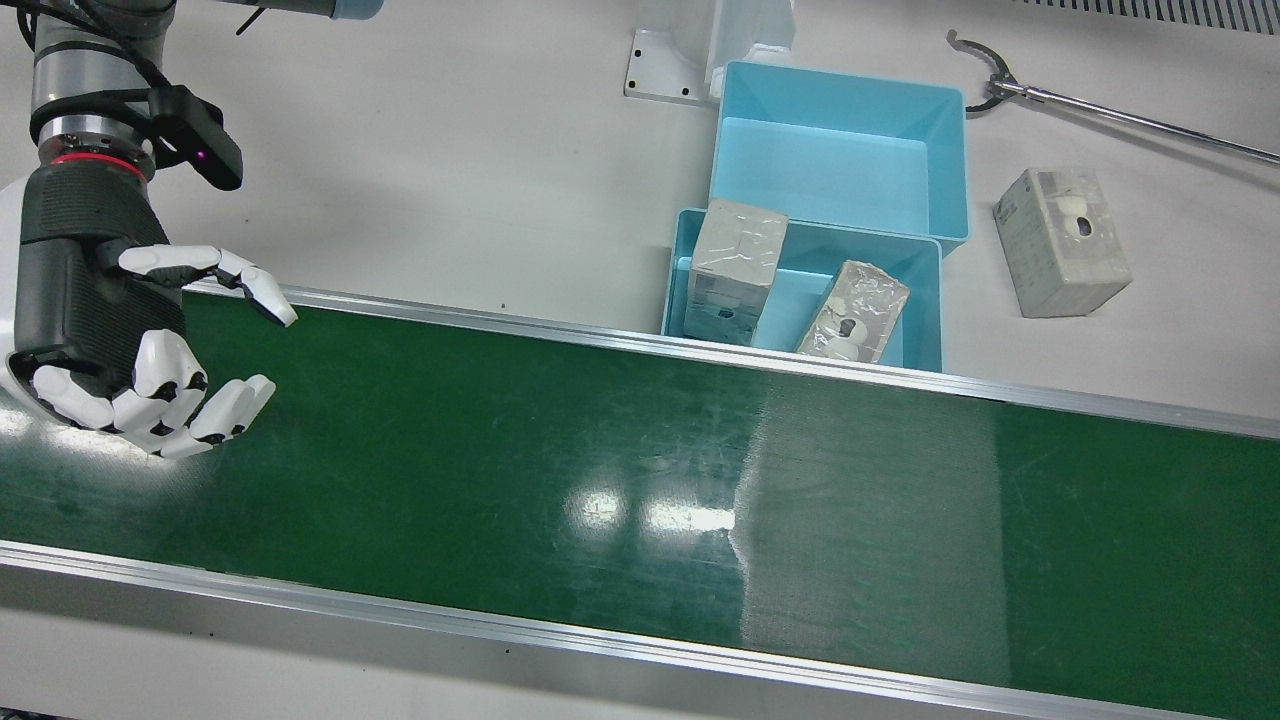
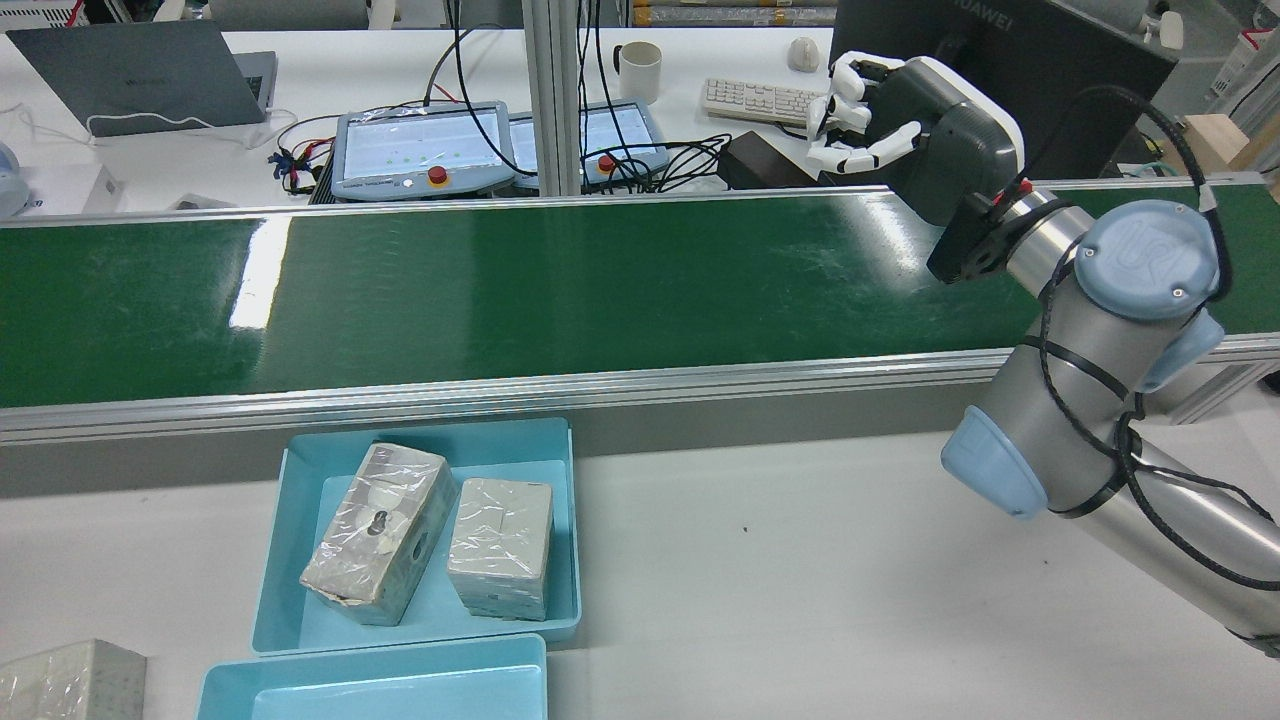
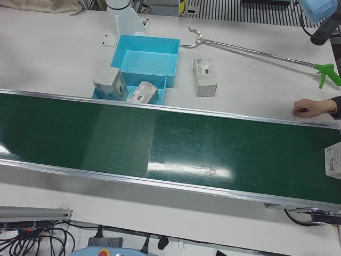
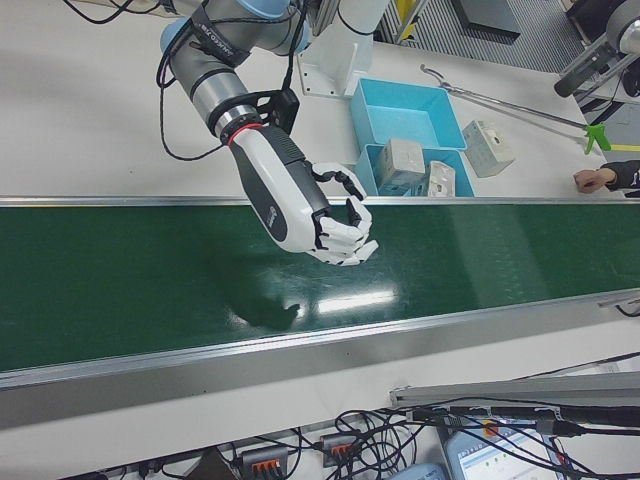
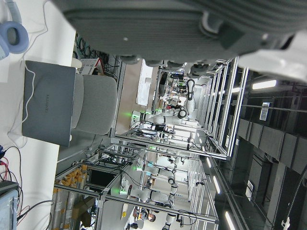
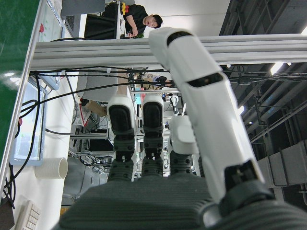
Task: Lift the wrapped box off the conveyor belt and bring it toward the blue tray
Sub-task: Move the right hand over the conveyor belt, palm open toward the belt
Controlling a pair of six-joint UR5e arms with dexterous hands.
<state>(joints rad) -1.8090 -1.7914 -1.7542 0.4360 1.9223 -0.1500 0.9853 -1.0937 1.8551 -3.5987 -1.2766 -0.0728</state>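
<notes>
While over conveyor belt (image 1: 600, 480) | right hand (image 1: 120, 330) empty | fingers (image 1: 215, 415) curled

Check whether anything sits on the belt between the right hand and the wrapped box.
Nothing visible does. The belt lies bare between the half-closed right hand and the wrapped box at its far end.

Four wrapped boxes (image 3: 110, 83), two blue trays (image 3: 146, 53), one reacher tool (image 3: 256, 52).
</notes>
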